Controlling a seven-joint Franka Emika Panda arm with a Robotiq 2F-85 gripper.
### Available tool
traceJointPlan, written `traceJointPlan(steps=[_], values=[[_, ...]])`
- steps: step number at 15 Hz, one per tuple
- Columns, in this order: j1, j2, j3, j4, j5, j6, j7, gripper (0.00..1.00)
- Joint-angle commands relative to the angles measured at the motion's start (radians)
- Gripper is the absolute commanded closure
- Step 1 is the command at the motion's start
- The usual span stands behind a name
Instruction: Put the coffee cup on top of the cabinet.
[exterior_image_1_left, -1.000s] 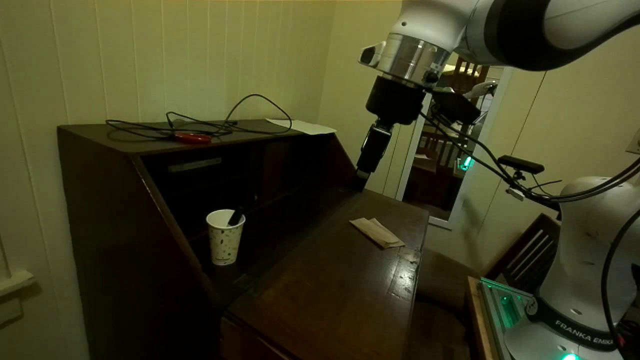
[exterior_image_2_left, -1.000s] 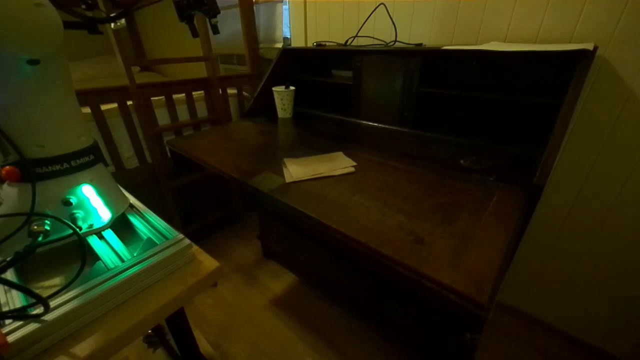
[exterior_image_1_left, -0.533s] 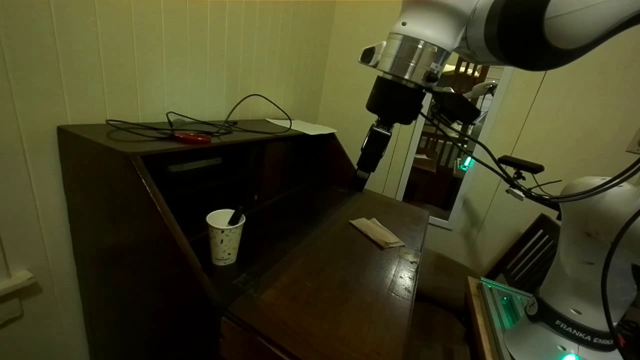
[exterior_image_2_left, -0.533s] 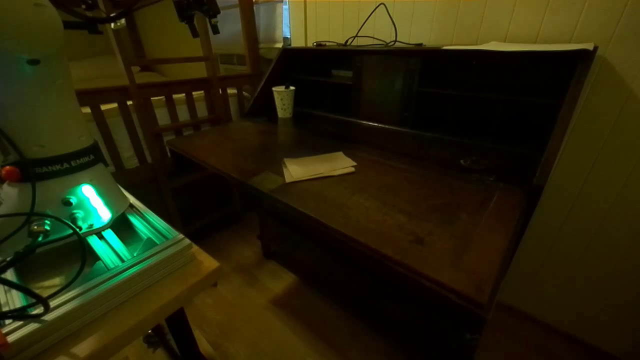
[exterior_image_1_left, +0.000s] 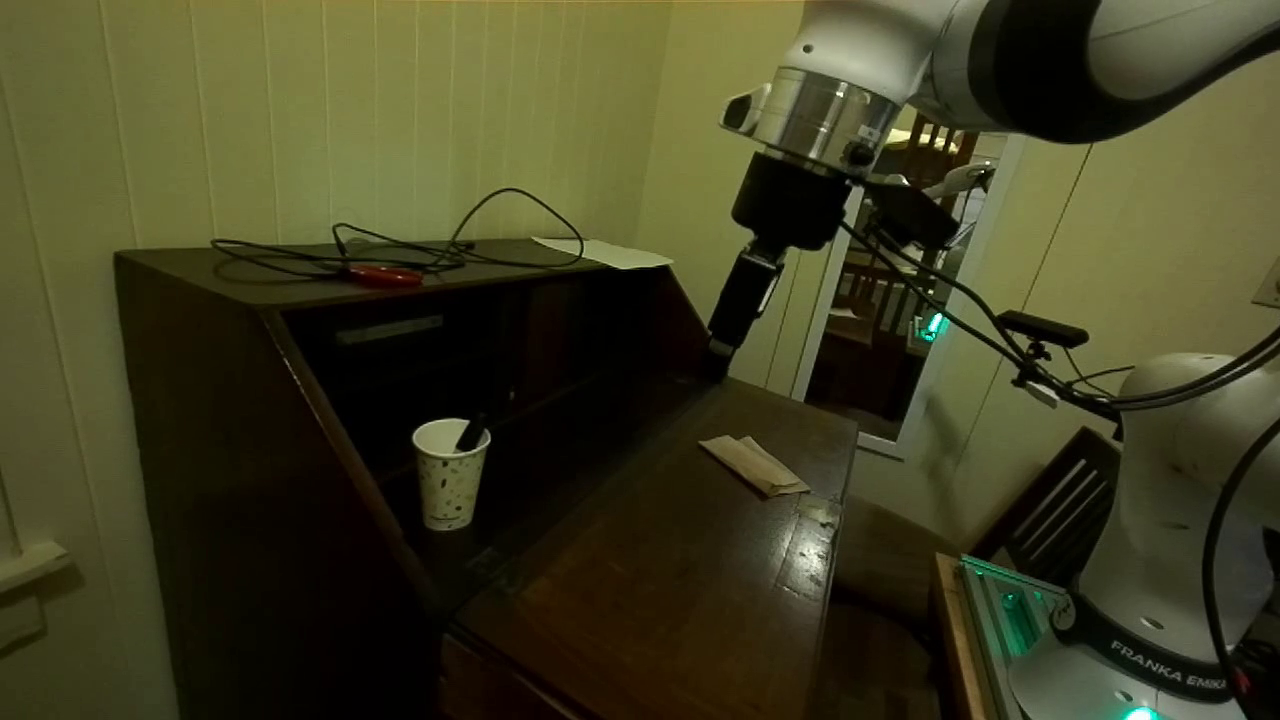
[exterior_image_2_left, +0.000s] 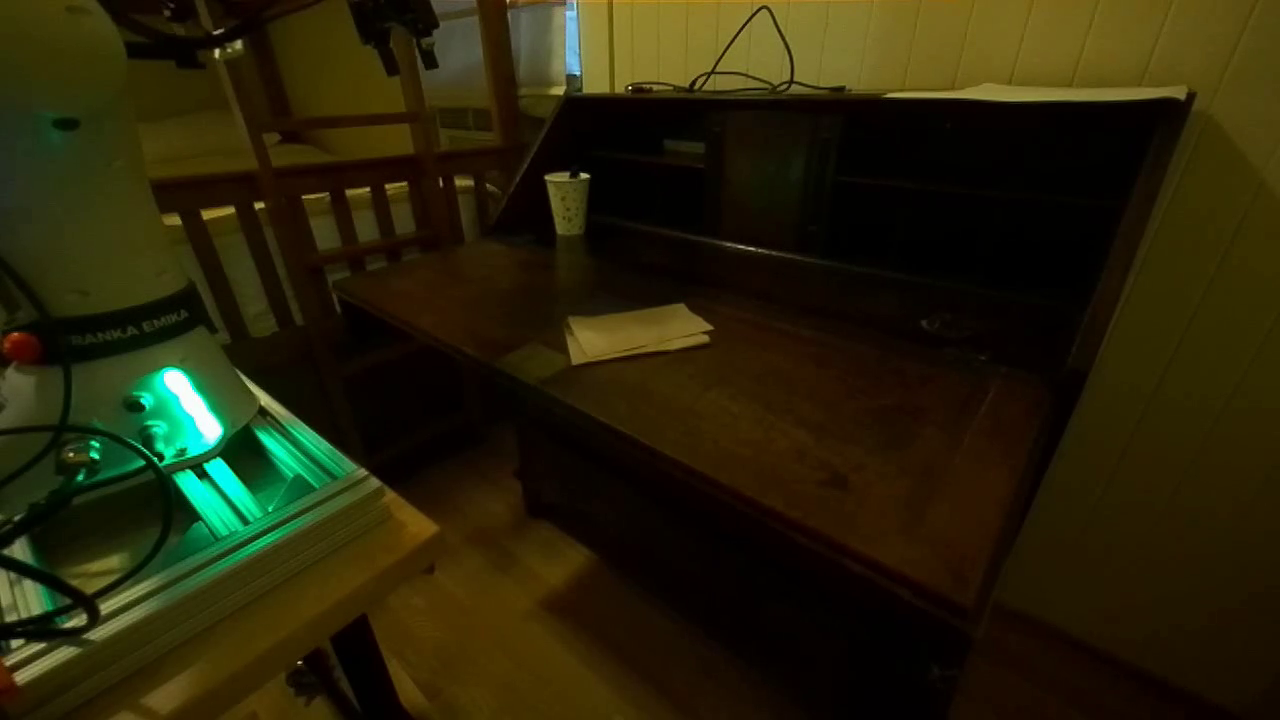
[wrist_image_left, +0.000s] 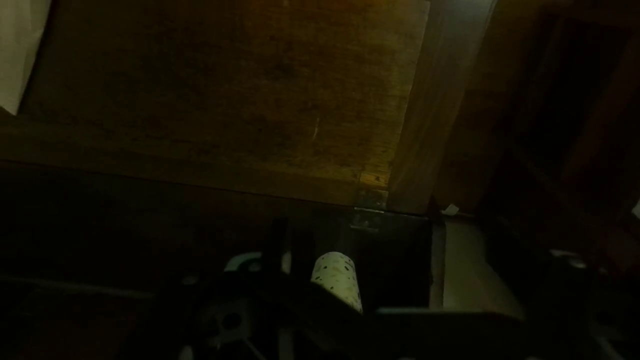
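The coffee cup (exterior_image_1_left: 450, 478) is a white speckled paper cup with a dark stirrer in it. It stands upright inside the cabinet (exterior_image_1_left: 220, 450), at one end of the ledge behind the lowered front panel; it also shows in an exterior view (exterior_image_2_left: 569, 207). In the dark wrist view the cup (wrist_image_left: 336, 272) is partly hidden by the gripper's parts. My gripper (exterior_image_1_left: 718, 362) points down from high up, near the cup's end of the cabinet. Its two fingers stand apart with nothing between them in an exterior view (exterior_image_2_left: 411, 66).
Black cables (exterior_image_1_left: 300, 258) with a red piece (exterior_image_1_left: 385, 277) and a white paper sheet (exterior_image_1_left: 610, 254) lie on the cabinet's flat top. A folded paper (exterior_image_1_left: 755, 466) lies on the lowered front panel (exterior_image_1_left: 660, 580). A slatted wooden chair (exterior_image_1_left: 1065, 500) stands near the robot base.
My gripper's fingers have shifted very slightly to the left in an exterior view, and the arm's cable has moved a little. The cup and cabinet have not moved.
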Motion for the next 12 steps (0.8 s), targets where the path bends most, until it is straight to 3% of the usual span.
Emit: traceJointPlan(steps=[1,7,12], values=[[-0.033,0.058,0.06,0.042,-0.028,0.006,0.243,0.0],[-0.079,0.176,0.121,0.08,-0.109,0.117,0.651,0.0],[-0.123,0.316,0.069,0.159,-0.279,0.127,0.945,0.0]])
